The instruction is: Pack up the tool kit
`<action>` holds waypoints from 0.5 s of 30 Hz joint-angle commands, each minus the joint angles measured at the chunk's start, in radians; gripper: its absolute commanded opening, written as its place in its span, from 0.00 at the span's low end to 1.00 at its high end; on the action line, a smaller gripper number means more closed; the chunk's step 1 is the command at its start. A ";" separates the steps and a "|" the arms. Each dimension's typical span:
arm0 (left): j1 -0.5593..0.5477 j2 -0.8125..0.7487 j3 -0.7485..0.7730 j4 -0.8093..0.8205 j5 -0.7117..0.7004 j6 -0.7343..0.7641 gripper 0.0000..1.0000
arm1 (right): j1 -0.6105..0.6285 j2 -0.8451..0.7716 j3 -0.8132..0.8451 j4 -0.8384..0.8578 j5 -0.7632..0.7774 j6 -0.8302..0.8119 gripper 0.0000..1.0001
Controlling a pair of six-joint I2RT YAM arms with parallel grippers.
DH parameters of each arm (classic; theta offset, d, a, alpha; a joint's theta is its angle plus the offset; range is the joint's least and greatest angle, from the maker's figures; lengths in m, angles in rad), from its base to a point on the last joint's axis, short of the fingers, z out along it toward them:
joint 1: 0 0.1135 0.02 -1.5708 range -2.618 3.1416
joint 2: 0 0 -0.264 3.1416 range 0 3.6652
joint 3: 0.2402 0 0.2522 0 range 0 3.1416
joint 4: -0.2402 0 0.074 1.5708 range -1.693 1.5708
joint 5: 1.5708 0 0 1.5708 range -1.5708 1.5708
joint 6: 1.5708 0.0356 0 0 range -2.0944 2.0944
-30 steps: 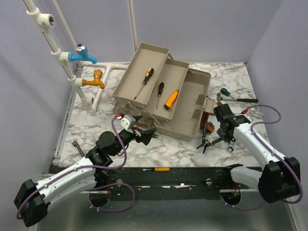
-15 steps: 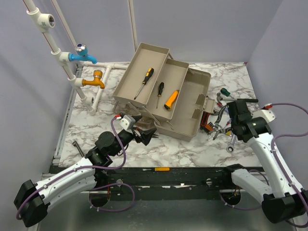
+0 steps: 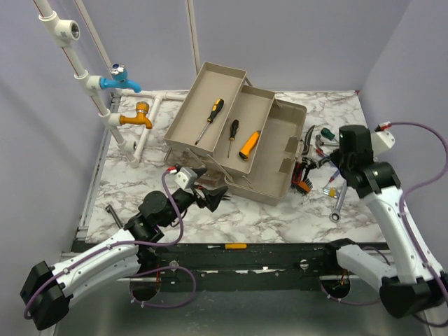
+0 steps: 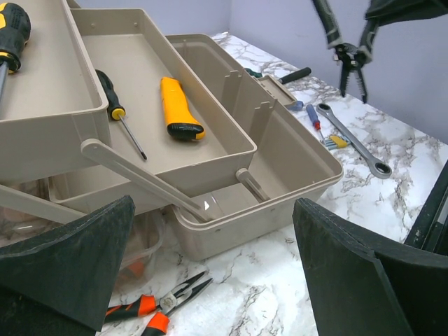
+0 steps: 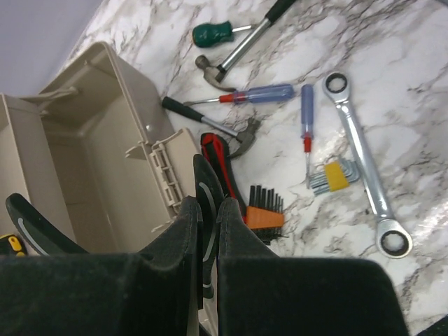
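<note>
Right gripper (image 5: pixel 208 218): jaws together, clamped on one dark handle of a pair of pliers (image 5: pixel 206 183); the second handle splays off to the left. The right arm is raised, elbow high, its wrist angled down over the tools right of the toolbox (image 3: pixel 238 140). The toolbox sits open at mid-table (image 3: pixel 273 217) with its trays folded out. Left gripper (image 3: pixel 217 194): jaws fully apart, holding nothing, touching nothing. The left arm reaches in from the near left corner, facing the toolbox front. A ratchet wrench (image 5: pixel 360 161) and hex keys (image 5: pixel 329 175) lie on the marble right of the box. The pliers' nose is hidden in the right wrist view. Whether they hang over box or table cannot be told.
</note>
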 commanded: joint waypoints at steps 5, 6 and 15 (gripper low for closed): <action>-0.006 -0.003 0.021 -0.004 0.024 0.005 0.99 | 0.001 0.388 0.166 -0.018 -0.160 0.143 0.01; -0.007 -0.003 0.021 -0.004 0.023 0.007 0.99 | 0.000 0.415 0.170 -0.017 -0.169 0.161 0.01; -0.006 0.026 0.033 -0.007 0.023 0.005 0.99 | 0.055 0.466 0.103 0.149 -0.221 0.241 0.01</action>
